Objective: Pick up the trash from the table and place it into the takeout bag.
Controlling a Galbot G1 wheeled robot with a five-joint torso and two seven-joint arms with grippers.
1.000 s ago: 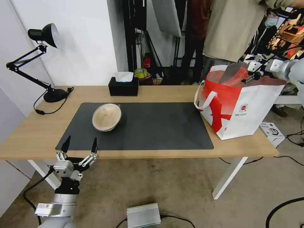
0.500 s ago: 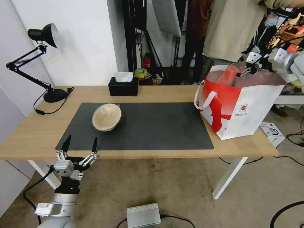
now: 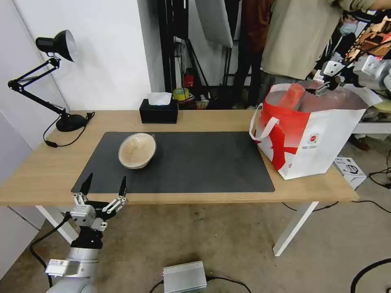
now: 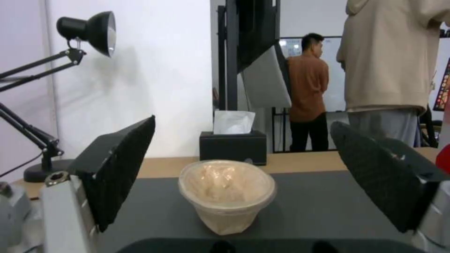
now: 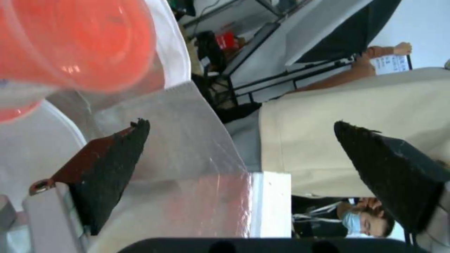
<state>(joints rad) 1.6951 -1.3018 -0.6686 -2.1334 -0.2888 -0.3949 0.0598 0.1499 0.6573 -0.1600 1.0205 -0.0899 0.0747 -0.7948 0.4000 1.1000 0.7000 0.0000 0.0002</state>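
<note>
A beige bowl (image 3: 137,150) stands on the dark grey mat (image 3: 195,162) of the table (image 3: 40,171), left of middle; in the left wrist view the beige bowl (image 4: 227,195) is straight ahead. My left gripper (image 3: 104,188) hovers open in front of the table's near edge, apart from the bowl, and in its own view the left gripper (image 4: 242,123) holds nothing. The takeout bag (image 3: 321,134) stands at the table's right end, with a red drink cup (image 3: 294,95) leaning inside. My right gripper (image 3: 326,83) hangs open just above the bag's mouth. In the right wrist view the right gripper (image 5: 241,123) is empty, beside the red cup (image 5: 79,38).
A black tissue box (image 3: 159,112) sits at the table's back edge, and a black desk lamp (image 3: 61,44) at its back left. A person stands close behind the bag. A cardboard box (image 3: 348,167) and a metal unit (image 3: 185,276) lie on the floor.
My right gripper has let go of the red cup, left it leaning in the bag, and drawn back up and to the right. The left arm and bowl are still.
</note>
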